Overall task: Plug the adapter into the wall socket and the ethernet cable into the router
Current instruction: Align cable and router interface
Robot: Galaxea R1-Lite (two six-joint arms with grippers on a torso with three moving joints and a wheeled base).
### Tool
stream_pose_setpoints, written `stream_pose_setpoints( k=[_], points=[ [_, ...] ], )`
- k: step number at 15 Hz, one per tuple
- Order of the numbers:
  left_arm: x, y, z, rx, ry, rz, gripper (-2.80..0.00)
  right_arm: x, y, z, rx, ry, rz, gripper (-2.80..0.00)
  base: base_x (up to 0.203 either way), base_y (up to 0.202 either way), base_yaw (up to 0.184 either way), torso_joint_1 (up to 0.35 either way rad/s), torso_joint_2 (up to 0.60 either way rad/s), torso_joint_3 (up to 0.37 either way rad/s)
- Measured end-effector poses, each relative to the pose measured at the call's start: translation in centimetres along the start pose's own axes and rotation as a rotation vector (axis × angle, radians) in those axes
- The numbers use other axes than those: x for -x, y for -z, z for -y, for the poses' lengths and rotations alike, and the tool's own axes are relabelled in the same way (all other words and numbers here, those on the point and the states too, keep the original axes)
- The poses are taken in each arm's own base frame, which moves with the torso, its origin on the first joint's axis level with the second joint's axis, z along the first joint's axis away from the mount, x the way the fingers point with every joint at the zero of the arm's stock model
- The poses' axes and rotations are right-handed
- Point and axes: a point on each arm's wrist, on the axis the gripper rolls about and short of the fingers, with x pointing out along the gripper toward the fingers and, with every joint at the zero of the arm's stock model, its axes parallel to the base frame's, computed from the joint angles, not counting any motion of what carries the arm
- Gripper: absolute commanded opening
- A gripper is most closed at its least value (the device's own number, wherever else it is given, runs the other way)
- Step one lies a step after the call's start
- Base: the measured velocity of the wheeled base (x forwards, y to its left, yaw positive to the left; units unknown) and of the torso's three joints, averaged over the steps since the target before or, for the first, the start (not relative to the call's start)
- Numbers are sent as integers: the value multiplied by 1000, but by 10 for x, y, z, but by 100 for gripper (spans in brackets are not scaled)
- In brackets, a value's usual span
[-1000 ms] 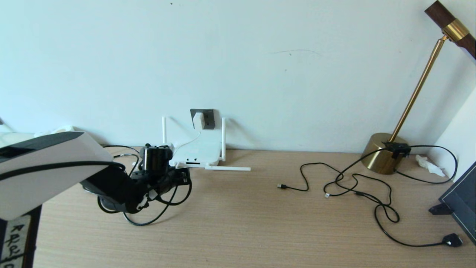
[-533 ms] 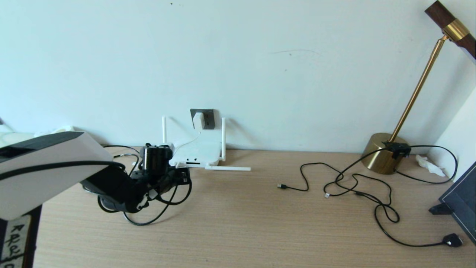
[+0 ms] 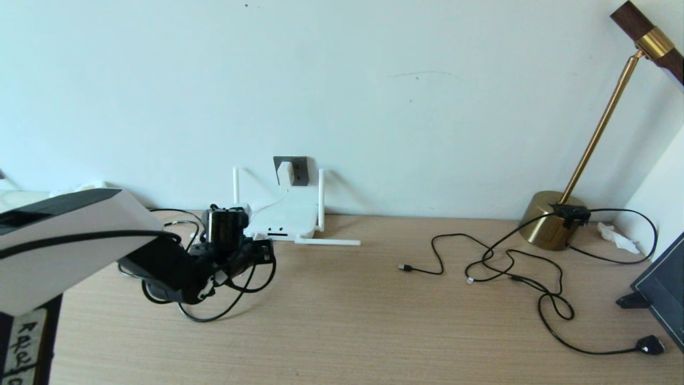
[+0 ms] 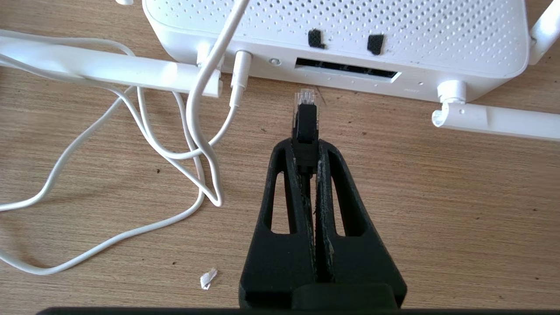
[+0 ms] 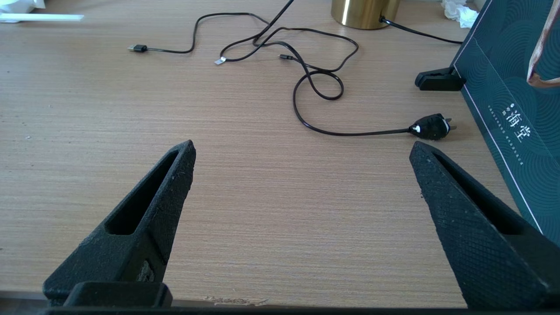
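The white router lies flat against the wall, its dark port slot facing me. The white adapter sits in the dark grey wall socket, its thin white cord running down to the router. My left gripper is shut on the ethernet cable's black boot; its clear plug points at the router's port edge, a short gap away, left of the slot's middle. The black ethernet cable loops under the arm. My right gripper hangs open over bare table.
A brass lamp base stands at the back right. Thin black cords sprawl beside it, ending in a flat black plug. A dark green box leans at the right edge. Two router antennas lie flat on the table.
My left gripper with the ethernet plug has crept slightly toward the router and the wall. Nothing else has moved.
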Motion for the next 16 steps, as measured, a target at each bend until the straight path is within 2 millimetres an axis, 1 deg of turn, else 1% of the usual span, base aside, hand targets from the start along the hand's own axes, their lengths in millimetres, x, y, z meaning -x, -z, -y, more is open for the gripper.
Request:
stream_pose_setpoints(
  k=[16],
  points=[
    [-17, 1, 4, 3, 4, 13, -280, 0, 0, 0, 0, 0, 0, 0, 0, 0, 0, 0, 0, 0]
  ],
)
